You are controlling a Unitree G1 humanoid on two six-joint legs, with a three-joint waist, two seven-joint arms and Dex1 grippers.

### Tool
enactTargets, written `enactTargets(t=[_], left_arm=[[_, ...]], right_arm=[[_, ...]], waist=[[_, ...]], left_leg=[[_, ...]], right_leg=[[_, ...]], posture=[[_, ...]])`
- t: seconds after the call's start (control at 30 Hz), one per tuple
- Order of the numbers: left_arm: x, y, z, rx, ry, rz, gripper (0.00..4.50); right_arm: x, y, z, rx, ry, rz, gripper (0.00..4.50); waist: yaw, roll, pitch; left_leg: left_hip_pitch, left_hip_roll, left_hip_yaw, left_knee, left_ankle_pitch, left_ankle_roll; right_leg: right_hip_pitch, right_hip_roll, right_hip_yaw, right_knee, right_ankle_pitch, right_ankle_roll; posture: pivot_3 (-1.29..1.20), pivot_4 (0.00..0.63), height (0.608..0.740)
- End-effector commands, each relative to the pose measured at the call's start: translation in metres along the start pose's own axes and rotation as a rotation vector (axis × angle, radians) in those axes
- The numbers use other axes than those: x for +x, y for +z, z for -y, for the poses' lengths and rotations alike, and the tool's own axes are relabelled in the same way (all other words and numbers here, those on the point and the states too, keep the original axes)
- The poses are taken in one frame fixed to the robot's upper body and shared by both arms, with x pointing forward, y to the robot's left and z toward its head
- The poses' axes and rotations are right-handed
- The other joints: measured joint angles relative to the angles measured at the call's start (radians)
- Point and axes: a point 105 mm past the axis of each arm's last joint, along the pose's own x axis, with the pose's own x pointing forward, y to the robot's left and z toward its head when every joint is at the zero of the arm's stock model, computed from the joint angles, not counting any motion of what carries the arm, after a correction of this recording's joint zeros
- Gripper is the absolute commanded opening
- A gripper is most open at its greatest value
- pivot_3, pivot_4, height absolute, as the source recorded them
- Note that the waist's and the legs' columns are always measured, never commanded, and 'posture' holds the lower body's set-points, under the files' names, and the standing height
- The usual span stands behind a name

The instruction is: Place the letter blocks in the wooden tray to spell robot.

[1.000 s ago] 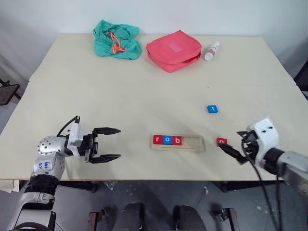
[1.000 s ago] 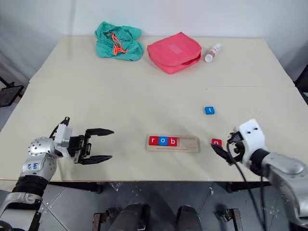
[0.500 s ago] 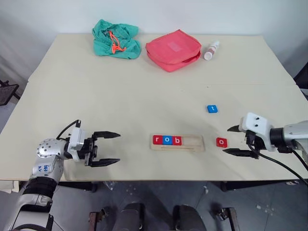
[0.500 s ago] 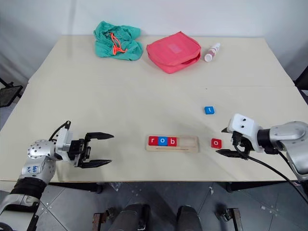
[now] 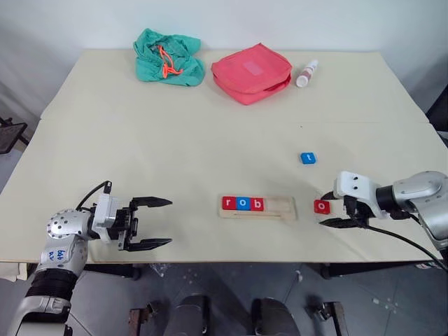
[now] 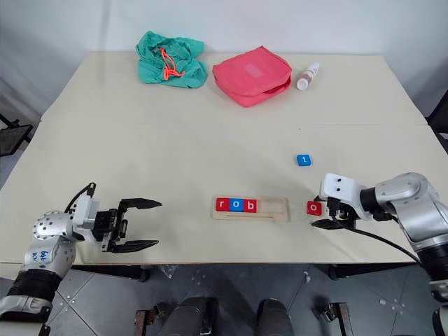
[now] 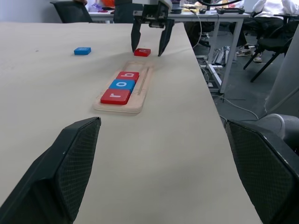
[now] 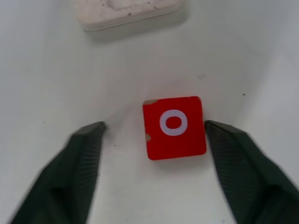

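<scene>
The wooden tray (image 5: 281, 208) lies near the table's front edge. In its left half sit a red r block (image 5: 229, 203), a blue o block (image 5: 243, 204) and a red b block (image 5: 257, 204). A red o block (image 5: 321, 206) lies flat on the table just right of the tray. My right gripper (image 5: 326, 210) is open and tilted down over it, one finger on each side. In the right wrist view one fingertip (image 8: 211, 127) is almost at the block's (image 8: 174, 127) edge, the other well clear. A blue t block (image 5: 309, 158) lies farther back. My left gripper (image 5: 169, 222) is open with nothing in it, far left of the tray.
At the back of the table lie a green cloth bag (image 5: 168, 57), a red pouch (image 5: 252, 72) and a small white bottle (image 5: 307, 72). The table's front edge (image 5: 231, 260) runs just below both grippers.
My right gripper has turned, come down and moved left to straddle the red o block, and its fingers have narrowed. My left gripper has drawn back slightly toward the front edge.
</scene>
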Motion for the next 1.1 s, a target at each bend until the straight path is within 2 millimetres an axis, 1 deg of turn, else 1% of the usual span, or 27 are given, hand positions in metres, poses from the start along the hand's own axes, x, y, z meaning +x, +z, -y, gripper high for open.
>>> enactTargets(t=[0.03,0.1,0.13,0.23,0.37,0.47,0.5,0.57,0.7,0.83,1.0,1.1], left_arm=[[-0.003,0.007,0.01,0.03,-0.093,0.014,4.5],[-0.003,0.007,0.011,0.03,-0.092,0.015,4.5],[-0.002,0.007,0.01,0.03,-0.092,0.016,4.5],[-0.002,0.006,0.01,0.029,-0.089,0.017,4.5],[-0.002,0.005,0.009,0.028,-0.084,0.021,4.5],[-0.001,0.002,0.008,0.025,-0.081,0.019,4.5],[-0.001,0.002,0.007,0.024,-0.081,0.018,4.5],[0.0,0.001,0.006,0.024,-0.081,0.016,4.5],[0.004,-0.002,0.002,0.026,-0.08,0.017,4.5],[0.008,-0.001,-0.002,0.036,-0.082,0.029,4.5],[0.009,0.0,-0.005,0.043,-0.082,0.03,4.5],[0.01,0.0,-0.006,0.045,-0.081,0.031,4.5]], right_arm=[[0.002,0.004,0.003,-0.01,-0.026,0.009,2.36],[0.002,0.004,0.003,-0.011,-0.028,0.01,1.64],[0.001,0.005,0.003,-0.006,-0.032,0.012,1.44],[-0.005,0.006,0.006,0.002,-0.066,0.022,1.45],[-0.027,0.022,0.012,0.029,-0.134,0.069,1.45],[-0.039,0.036,0.01,0.043,-0.15,0.085,1.45],[-0.041,0.04,0.009,0.05,-0.153,0.09,1.45],[-0.042,0.05,0.002,0.046,-0.117,0.095,1.45],[-0.03,0.069,-0.006,0.037,-0.07,0.098,1.45],[-0.007,0.089,-0.01,0.005,-0.021,0.126,1.45],[0.014,0.101,-0.007,-0.014,-0.007,0.12,1.45],[0.023,0.105,-0.008,-0.047,0.02,0.113,1.45]], waist=[[0.0,0.0,0.0],[0.0,0.0,0.0],[0.0,0.0,0.0],[0.0,0.0,0.0],[0.002,0.0,0.0],[0.003,0.001,0.0],[0.003,0.001,0.0],[0.003,0.001,0.0],[0.001,0.001,0.0],[0.0,0.001,0.0],[0.0,0.001,0.0],[0.002,0.001,0.0]], left_leg=[[0.0,0.0,0.0,0.001,0.0,0.0],[0.0,0.0,0.0,0.001,0.0,0.0],[0.0,0.0,0.0,0.001,0.0,0.0],[0.0,0.0,0.0,0.002,0.0,0.0],[0.0,0.0,0.0,0.002,0.0,0.0],[0.0,0.0,0.0,0.002,0.0,0.0],[0.0,0.0,0.0,0.002,0.0,0.0],[0.0,0.0,0.0,0.002,0.0,0.0],[0.0,0.0,0.0,0.002,0.0,0.0],[0.0,0.0,0.0,0.001,0.0,0.0],[-0.001,0.0,-0.001,0.001,0.0,0.0],[-0.001,0.0,-0.002,0.001,0.0,0.0]], right_leg=[[0.0,0.0,0.0,0.0,0.0,0.0],[0.0,0.0,0.0,0.0,0.0,0.0],[0.001,0.0,0.0,0.0,0.0,0.0],[0.001,0.0,0.0,0.0,0.0,0.0],[0.0,0.0,0.0,0.0,0.0,0.0],[0.0,0.0,0.0,0.0,0.0,0.0],[0.0,0.0,0.0,0.0,0.0,0.0],[0.0,0.0,0.0,0.0,0.0,0.0],[0.0,0.0,0.001,0.0,0.0,0.0],[0.0,0.0,0.0,0.0,0.0,0.0],[-0.001,0.0,0.001,0.001,0.0,0.0],[-0.001,0.0,0.0,0.001,0.0,0.0]], posture=[[0.0,0.15,0.74],[0.0,0.15,0.74],[0.0,0.15,0.74],[0.0,0.15,0.74],[0.0,0.15,0.74],[0.0,0.15,0.74],[0.0,0.15,0.74],[0.0,0.15,0.74],[0.0,0.15,0.74],[0.0,0.15,0.74],[0.0,0.15,0.74],[0.0,0.15,0.74]])
